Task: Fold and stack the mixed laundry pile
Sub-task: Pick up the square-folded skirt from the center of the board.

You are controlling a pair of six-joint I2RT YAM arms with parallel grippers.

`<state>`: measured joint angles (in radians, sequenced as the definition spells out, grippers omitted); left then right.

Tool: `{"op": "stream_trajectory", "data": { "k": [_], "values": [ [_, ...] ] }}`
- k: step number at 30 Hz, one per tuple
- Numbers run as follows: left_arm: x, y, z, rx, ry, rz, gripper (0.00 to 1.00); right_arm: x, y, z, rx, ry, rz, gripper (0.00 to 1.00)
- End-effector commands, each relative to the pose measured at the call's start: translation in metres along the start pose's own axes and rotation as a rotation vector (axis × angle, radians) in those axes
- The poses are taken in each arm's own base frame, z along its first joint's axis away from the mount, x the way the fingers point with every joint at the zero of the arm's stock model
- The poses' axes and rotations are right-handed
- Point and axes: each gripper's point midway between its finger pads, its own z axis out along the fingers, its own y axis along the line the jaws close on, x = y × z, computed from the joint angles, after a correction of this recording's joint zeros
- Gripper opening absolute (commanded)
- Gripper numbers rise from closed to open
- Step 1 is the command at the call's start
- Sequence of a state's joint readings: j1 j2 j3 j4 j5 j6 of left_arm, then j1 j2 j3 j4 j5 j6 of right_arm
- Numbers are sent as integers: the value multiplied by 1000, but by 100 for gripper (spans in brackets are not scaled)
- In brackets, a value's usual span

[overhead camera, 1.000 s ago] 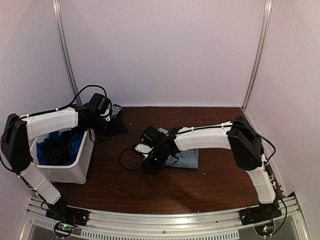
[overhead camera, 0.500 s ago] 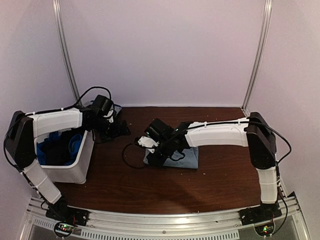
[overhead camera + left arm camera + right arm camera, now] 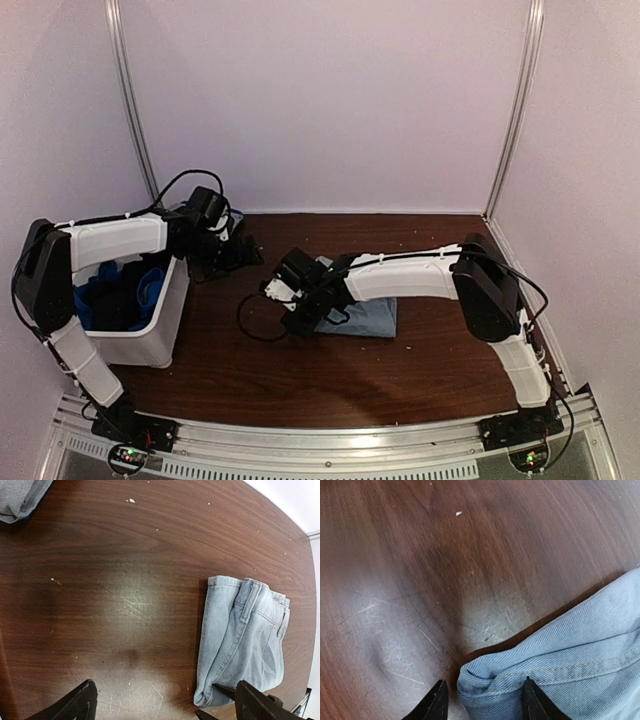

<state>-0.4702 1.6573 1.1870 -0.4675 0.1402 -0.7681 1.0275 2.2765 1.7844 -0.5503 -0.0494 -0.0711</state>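
Your right gripper (image 3: 485,705) straddles, half spread, a corner of the folded faded light-blue denim garment (image 3: 580,650) lying centrally on the dark brown wooden table (image 3: 395,580), while your left gripper (image 3: 167,702) hangs spread wide.

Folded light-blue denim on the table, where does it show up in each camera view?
Top external: the folded denim lies mid-table, partly hidden by the right arm.
Left wrist: right side, lower half.
Right wrist: bottom right corner.
Shared landmark: the dark wood table beneath it.
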Motion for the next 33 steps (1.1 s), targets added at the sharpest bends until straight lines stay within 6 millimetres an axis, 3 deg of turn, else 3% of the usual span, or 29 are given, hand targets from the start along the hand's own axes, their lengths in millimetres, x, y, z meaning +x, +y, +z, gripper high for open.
{"op": "stream_trajectory", "data": {
  "k": [1, 2, 4, 6, 11, 15, 22, 28, 33],
  "values": [
    [-14, -9, 5, 39, -20, 13, 98, 20, 0, 18, 14, 67, -5, 45],
    [-14, -9, 8, 42, -15, 12, 98, 24, 1, 20, 10, 72, -7, 38],
    [-8, -9, 16, 49, 17, 16, 98, 26, 1, 19, 15, 69, -8, 16],
    [-2, -11, 24, 62, 45, 29, 98, 20, 0, 9, 11, 46, -14, 1],
    [6, -22, 33, 116, 69, 61, 98, -7, 0, -38, -35, -125, -21, 0],
    [21, -47, 41, 243, 89, 40, 98, -20, -3, -63, -53, -245, -23, 0],
    [49, -76, 63, 353, 138, -28, 98, -19, -7, -67, -78, -265, 4, 0],
    [68, -90, 77, 399, 183, -88, 98, -24, -14, -75, -87, -297, 20, 0],
    [80, -90, 87, 399, 219, -171, 98, -26, -14, -80, -94, -312, 20, 0]
  ]
}}
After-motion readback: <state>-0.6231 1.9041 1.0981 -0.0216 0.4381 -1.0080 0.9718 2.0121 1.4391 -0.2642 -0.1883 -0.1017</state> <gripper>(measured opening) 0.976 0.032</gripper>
